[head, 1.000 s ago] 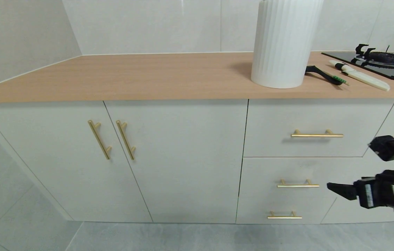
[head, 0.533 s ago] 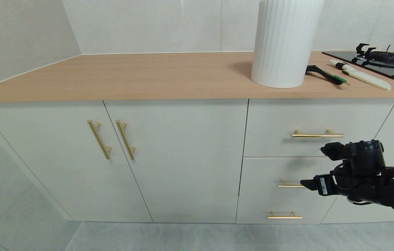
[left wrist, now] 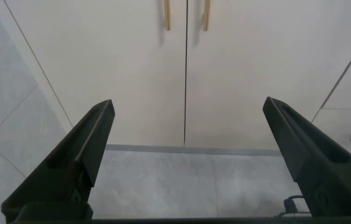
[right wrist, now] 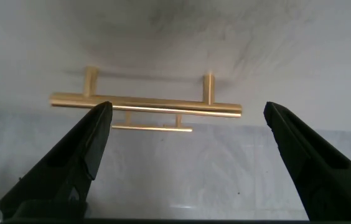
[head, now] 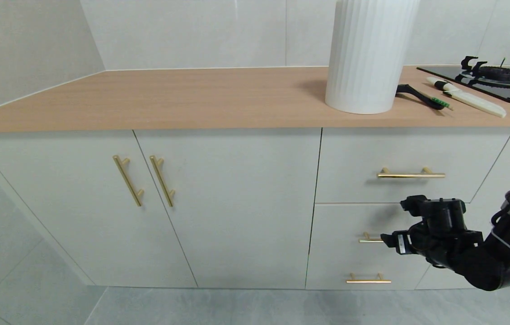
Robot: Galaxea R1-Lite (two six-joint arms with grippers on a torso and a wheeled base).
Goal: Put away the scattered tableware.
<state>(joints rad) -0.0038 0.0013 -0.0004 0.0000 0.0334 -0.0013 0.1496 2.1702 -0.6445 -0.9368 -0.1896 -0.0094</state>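
Note:
On the wooden counter (head: pixel 191 99) lie a black-handled utensil (head: pixel 419 96) and a white knife (head: pixel 468 100), to the right of a tall white ribbed canister (head: pixel 367 54). My right gripper (head: pixel 395 220) is open and hangs low in front of the drawer stack, right at the middle drawer's gold handle (head: pixel 372 239). In the right wrist view that handle (right wrist: pixel 145 106) lies across the gap of the open right gripper (right wrist: pixel 186 112), untouched by either finger. My left gripper (left wrist: pixel 188 102) is open and holds nothing, facing the double cabinet doors (left wrist: pixel 244 68) near the floor.
A gas hob (head: pixel 498 76) sits at the counter's far right. The top drawer handle (head: pixel 410 174) and the bottom drawer handle (head: pixel 367 280) lie above and below the right gripper. Two gold door handles (head: pixel 144 180) are at the left. Grey tiled floor (head: pixel 236 307) runs below.
My right arm has swung in from the right edge, leftward and toward the cabinet, bringing its open gripper up to the middle drawer handle. The counter items have not moved.

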